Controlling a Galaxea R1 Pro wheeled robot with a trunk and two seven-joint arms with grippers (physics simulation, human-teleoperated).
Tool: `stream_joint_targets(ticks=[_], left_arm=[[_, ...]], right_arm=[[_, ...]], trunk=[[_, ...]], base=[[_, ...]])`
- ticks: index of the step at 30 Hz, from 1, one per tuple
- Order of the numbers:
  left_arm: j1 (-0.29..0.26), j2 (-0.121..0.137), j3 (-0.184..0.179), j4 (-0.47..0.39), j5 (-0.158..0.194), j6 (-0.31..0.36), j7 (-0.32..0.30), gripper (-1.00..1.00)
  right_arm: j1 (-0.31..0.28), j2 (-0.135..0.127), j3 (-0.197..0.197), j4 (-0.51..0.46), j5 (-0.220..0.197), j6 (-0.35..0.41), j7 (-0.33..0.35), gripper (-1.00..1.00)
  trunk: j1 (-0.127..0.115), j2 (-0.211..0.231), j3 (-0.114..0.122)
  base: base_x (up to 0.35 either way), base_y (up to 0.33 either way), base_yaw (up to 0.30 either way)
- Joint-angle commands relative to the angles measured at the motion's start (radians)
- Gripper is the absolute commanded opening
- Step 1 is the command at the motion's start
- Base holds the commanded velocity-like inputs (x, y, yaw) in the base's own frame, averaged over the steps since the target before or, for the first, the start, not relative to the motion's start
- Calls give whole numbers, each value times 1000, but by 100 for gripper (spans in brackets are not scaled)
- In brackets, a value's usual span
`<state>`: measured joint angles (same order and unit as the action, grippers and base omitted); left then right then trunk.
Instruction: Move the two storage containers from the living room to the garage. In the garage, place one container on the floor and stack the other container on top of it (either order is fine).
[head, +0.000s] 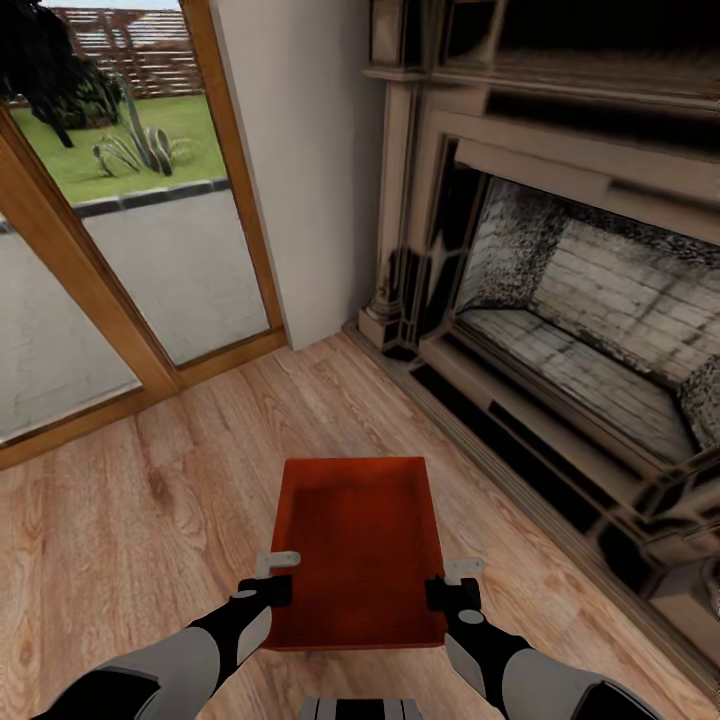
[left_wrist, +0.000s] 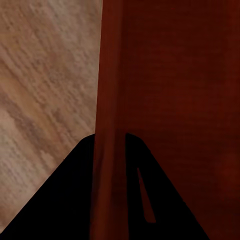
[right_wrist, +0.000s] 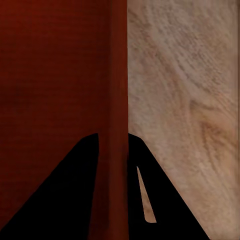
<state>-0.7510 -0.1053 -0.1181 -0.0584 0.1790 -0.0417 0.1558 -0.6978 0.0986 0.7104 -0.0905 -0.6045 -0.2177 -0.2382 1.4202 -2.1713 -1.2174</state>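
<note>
Orange-red plastic, open at the top: one storage container (head: 358, 540) sits at lower centre of the head view, held above the wood plank floor (head: 150, 520) of the living room. The left gripper (head: 278, 578) is clamped over the left wall, one finger on each side, and the right gripper (head: 452, 582) grips the right wall the same way. Both wrist views show a thin wall edge (left_wrist: 107, 150) pinched between dark fingers (right_wrist: 70, 200).

Risk: each grip bears on a narrow rim only. Uneven arm motion probably twists or spreads the walls, and one side may slip free. The fireplace (head: 560, 330) fills the right of the frame; a tight turn may strike its hearth ledge.
</note>
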Motion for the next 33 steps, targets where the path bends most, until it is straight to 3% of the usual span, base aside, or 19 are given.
stream_joint_targets(ticks=[1,8,33], left_arm=[[-1,-1,-5,0,12,-3,2,-100],[-1,-1,-5,-1,37,-3,2,-100],[-1,2,-5,-3,39,-2,2,-100]], right_arm=[[0,1,20,-2,-5,2,7,-100],[0,3,20,-2,-4,4,11,-100],[0,3,18,-2,-6,4,11,-100]], trunk=[[-4,7,3],[-31,56,25],[-127,231,103]], base=[[0,0,0],[0,0,0],[0,0,0]])
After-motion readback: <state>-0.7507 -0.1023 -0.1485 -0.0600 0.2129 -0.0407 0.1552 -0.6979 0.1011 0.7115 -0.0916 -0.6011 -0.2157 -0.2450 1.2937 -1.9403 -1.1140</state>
